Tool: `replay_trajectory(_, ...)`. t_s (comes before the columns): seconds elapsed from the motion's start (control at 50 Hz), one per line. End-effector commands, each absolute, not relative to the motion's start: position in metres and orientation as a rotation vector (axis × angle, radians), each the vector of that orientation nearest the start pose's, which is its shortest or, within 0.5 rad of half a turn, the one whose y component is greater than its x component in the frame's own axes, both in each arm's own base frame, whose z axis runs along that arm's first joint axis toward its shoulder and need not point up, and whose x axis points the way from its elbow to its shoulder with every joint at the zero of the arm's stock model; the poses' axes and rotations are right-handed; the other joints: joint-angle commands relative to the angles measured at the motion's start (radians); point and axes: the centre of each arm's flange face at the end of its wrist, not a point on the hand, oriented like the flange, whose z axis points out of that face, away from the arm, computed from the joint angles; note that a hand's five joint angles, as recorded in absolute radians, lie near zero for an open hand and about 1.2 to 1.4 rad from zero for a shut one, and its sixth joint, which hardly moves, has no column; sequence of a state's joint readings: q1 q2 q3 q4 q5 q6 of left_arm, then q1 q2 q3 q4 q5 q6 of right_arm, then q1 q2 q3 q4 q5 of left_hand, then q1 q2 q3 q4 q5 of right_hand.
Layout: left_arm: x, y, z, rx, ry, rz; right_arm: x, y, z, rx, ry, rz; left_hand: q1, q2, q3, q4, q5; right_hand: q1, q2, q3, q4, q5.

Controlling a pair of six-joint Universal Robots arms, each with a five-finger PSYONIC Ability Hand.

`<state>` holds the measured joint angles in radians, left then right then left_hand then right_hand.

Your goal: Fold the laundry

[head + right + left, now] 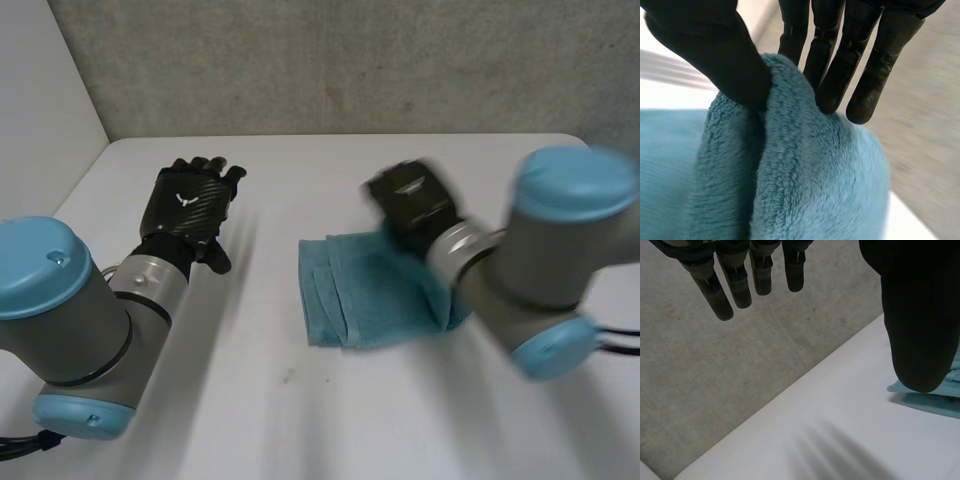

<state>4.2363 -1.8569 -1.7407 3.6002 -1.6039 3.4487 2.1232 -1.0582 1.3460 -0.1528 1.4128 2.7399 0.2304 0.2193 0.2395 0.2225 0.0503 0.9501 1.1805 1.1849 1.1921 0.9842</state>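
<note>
A folded teal towel [365,290] lies in the middle of the white table [300,420]. My right hand [412,200] is at the towel's far right edge and pinches a thick fold of the towel [805,170] between thumb [715,55] and fingers [840,65], lifting it off the table. My left hand [188,205] hovers over the table's left side, well clear of the towel, with fingers [735,280] straight and spread and the thumb [920,330] apart. Beyond that thumb a corner of the towel [935,397] shows.
A grey wall [330,60] runs along the table's far edge. A white side wall [40,110] stands at the left. Bare tabletop lies in front of the towel and around my left hand.
</note>
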Motion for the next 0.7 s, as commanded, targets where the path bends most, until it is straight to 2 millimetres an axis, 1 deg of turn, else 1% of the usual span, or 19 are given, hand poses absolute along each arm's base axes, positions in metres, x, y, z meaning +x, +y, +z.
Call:
replay_trajectory(0.02,-0.277,-0.253,0.213,0.814,2.120,-2.317,0.378,-0.194,0.139,-1.434,1.841,-1.637,-0.055,-0.044,-0.064,-0.047,-0.049,0.446,0.216,0.211,0.204,0.238)
replay_trajectory(0.06,-0.281,-0.253,0.218,0.785,2.138,-2.363,0.377,-0.196,0.138,-1.437,1.856,-1.641,-0.055,-0.044,-0.064,-0.047,-0.049,0.446,0.216,0.211,0.204,0.238)
replay_trajectory(0.08,-0.281,-0.253,0.218,0.785,2.139,-2.363,0.376,-0.197,0.142,-1.426,1.864,-1.666,-0.055,-0.044,-0.064,-0.047,-0.049,-0.053,-0.283,-0.287,-0.295,-0.261)
replay_trajectory(0.1,-0.283,-0.255,0.223,0.761,2.146,-2.397,0.376,-0.197,0.142,-1.426,1.864,-1.666,-0.055,-0.044,-0.064,-0.047,-0.049,-0.058,-0.288,-0.292,-0.300,-0.266)
replay_trajectory(0.12,-0.283,-0.255,0.223,0.761,2.146,-2.398,0.374,-0.200,0.151,-1.402,1.875,-1.711,-0.055,-0.044,-0.064,-0.047,-0.049,-0.616,-0.846,-0.851,-0.858,-0.824)
replay_trajectory(0.14,-0.287,-0.258,0.228,0.735,2.157,-2.431,0.369,-0.207,0.171,-1.350,1.883,-1.793,-0.052,-0.041,-0.061,-0.044,-0.047,-0.776,-1.006,-1.010,-1.018,-0.984)
replay_trajectory(0.16,-0.293,-0.260,0.232,0.716,2.166,-2.473,0.369,-0.207,0.171,-1.349,1.884,-1.794,-0.052,-0.041,-0.061,-0.044,-0.047,-0.776,-1.006,-1.010,-1.018,-0.984)
replay_trajectory(0.18,-0.293,-0.260,0.233,0.716,2.166,-2.473,0.360,-0.220,0.195,-1.273,1.889,-1.884,-0.052,-0.041,-0.061,-0.044,-0.047,-0.776,-1.006,-1.010,-1.018,-0.984)
replay_trajectory(0.2,-0.301,-0.261,0.234,0.714,2.188,-2.504,0.360,-0.220,0.195,-1.272,1.889,-1.885,-0.049,-0.038,-0.058,-0.041,-0.044,-0.776,-1.006,-1.010,-1.018,-0.984)
replay_trajectory(0.24,-0.312,-0.261,0.235,0.724,2.207,-2.528,0.336,-0.243,0.237,-1.096,1.893,-2.027,-0.046,-0.035,-0.055,-0.038,-0.041,-0.776,-1.006,-1.010,-1.018,-0.984)
replay_trajectory(0.3,-0.334,-0.256,0.237,0.765,2.268,-2.546,0.324,-0.250,0.260,-0.912,1.876,-2.040,-0.040,-0.029,-0.050,-0.033,-0.035,-0.776,-1.006,-1.010,-1.018,-0.984)
replay_trajectory(0.38,-0.358,-0.252,0.230,0.791,2.431,-2.502,0.311,-0.266,0.265,-0.742,1.899,-1.993,-0.040,-0.029,-0.050,-0.033,-0.035,-0.776,-1.006,-1.010,-1.018,-0.984)
replay_trajectory(0.48,-0.377,-0.246,0.213,0.793,2.597,-2.423,0.291,-0.289,0.255,-0.657,1.978,-1.874,-0.026,-0.015,-0.035,-0.018,-0.020,-0.776,-1.006,-1.010,-1.018,-0.984)
replay_trajectory(0.5,-0.377,-0.246,0.213,0.793,2.597,-2.423,0.289,-0.296,0.239,-0.665,2.031,-1.800,-0.026,-0.015,-0.035,-0.018,-0.020,-0.776,-1.006,-1.010,-1.018,-0.984)
replay_trajectory(0.52,-0.381,-0.245,0.206,0.797,2.641,-2.385,0.289,-0.296,0.239,-0.665,2.031,-1.799,-0.023,-0.012,-0.032,-0.015,-0.017,-0.776,-1.006,-1.010,-1.018,-0.984)
replay_trajectory(0.56,-0.383,-0.245,0.196,0.805,2.675,-2.338,0.288,-0.309,0.197,-0.677,2.156,-1.639,-0.020,-0.009,-0.029,-0.012,-0.014,-0.776,-1.006,-1.010,-1.018,-0.984)
replay_trajectory(0.58,-0.384,-0.245,0.185,0.814,2.703,-2.288,0.288,-0.309,0.197,-0.677,2.156,-1.638,-0.017,-0.006,-0.026,-0.009,-0.011,-0.776,-1.006,-1.010,-1.018,-0.984)
replay_trajectory(0.62,-0.385,-0.245,0.175,0.821,2.727,-2.242,0.287,-0.314,0.166,-0.684,2.255,-1.515,-0.020,-0.009,-0.029,-0.012,-0.014,-0.776,-1.006,-1.010,-1.018,-0.984)
replay_trajectory(0.7,-0.383,-0.243,0.148,0.838,2.781,-2.114,0.281,-0.320,0.144,-0.671,2.337,-1.420,-0.017,-0.006,-0.026,-0.009,-0.011,-0.776,-1.006,-1.010,-1.018,-0.984)
